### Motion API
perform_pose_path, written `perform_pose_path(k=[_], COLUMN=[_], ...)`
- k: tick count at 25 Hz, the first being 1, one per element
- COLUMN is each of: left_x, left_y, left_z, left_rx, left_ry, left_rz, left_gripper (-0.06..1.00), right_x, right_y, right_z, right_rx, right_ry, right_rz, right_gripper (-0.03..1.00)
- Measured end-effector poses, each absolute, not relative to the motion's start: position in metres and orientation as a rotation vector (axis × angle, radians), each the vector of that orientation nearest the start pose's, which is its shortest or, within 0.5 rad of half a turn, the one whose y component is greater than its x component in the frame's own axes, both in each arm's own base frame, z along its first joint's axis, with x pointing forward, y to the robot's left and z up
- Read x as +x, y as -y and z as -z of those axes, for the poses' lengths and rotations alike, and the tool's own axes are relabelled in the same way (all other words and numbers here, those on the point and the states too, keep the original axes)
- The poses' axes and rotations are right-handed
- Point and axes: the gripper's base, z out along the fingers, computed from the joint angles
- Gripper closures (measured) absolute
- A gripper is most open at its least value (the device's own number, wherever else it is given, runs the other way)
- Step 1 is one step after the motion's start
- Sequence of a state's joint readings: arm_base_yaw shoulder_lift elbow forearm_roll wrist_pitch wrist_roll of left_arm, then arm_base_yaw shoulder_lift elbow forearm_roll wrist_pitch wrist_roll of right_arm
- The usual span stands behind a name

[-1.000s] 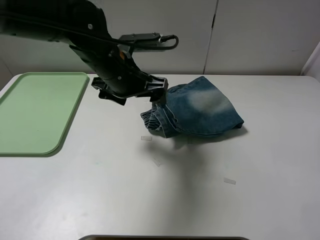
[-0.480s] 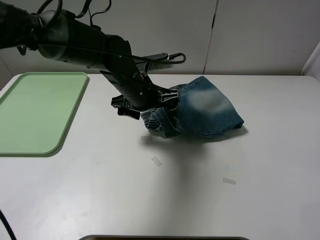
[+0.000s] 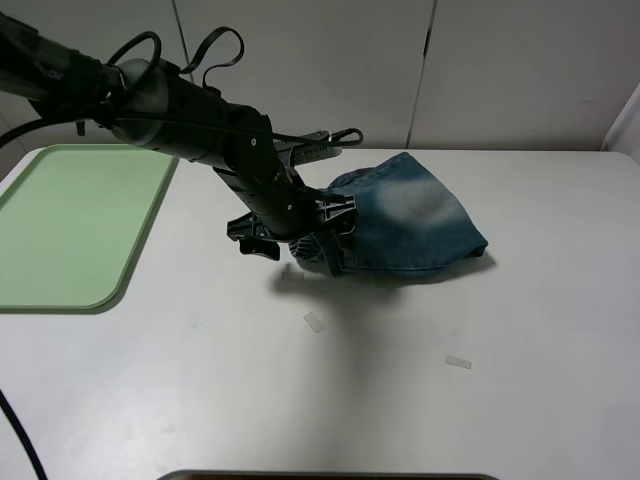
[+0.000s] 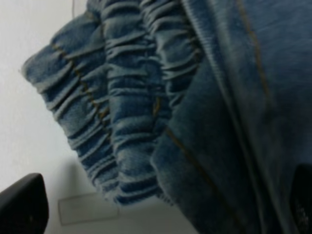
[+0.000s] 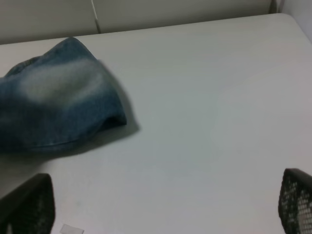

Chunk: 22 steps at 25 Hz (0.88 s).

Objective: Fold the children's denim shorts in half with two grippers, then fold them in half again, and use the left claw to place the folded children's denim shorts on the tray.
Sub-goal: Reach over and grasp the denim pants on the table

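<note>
Reaching over the white table (image 3: 300, 400), the left gripper (image 3: 325, 235) is hovering at the gathered waistband edge of the folded denim shorts (image 3: 410, 225), jaws spread wide and holding nothing. The pick-up step appears in hand; next, the fingers should straddle all the layers and close. Off to the side, the green tray (image 3: 70, 225) is waiting at the table's left edge. The right gripper (image 5: 161, 204) is standing wide, empty, apart.

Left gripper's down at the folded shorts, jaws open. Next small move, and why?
Probably close the left gripper on the stacked waistband edge of the denim shorts. Its jaws stand open on either side of the gathered layers, the shorts already lie folded on the table, and the tray sits bare of them.
</note>
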<state>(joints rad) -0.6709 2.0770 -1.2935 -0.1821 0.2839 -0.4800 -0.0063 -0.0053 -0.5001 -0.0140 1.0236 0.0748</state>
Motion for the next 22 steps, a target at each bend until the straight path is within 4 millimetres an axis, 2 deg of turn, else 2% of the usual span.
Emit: perform_pose_path(k=[1,8,11,20,22], left_x=[0.332,0.334,0.337,0.345,0.346], left_y=[0.270,0.270,0.272,0.276,0.276], left_z=[-0.125,-0.113,-0.101,-0.099,-0.098], left_rx=[0.023,0.011,0.006,-0.003,-0.003], left_ry=[-2.666,-2.678,-2.652,-2.551,-2.547], left_rz=[0.546,0.536,0.541,0.587,0.588], left_gripper=[-0.05,-0.05,-0.05,-0.04,0.04], right_x=[-0.004,-0.004,-0.004,-0.004,-0.004], right_y=[0.001,0.001,0.001,0.001,0.001], right_z=[-0.280,-0.280,-0.280,-0.280,-0.280], right_rx=[0.082,0.082,0.081,0.081,0.081], right_ry=[-2.000,-2.000,-2.000,-2.000,-2.000], right_rz=[-0.027,-0.028,-0.030,-0.031,-0.031], right_gripper=[0.27,0.27,0.27,0.27,0.27])
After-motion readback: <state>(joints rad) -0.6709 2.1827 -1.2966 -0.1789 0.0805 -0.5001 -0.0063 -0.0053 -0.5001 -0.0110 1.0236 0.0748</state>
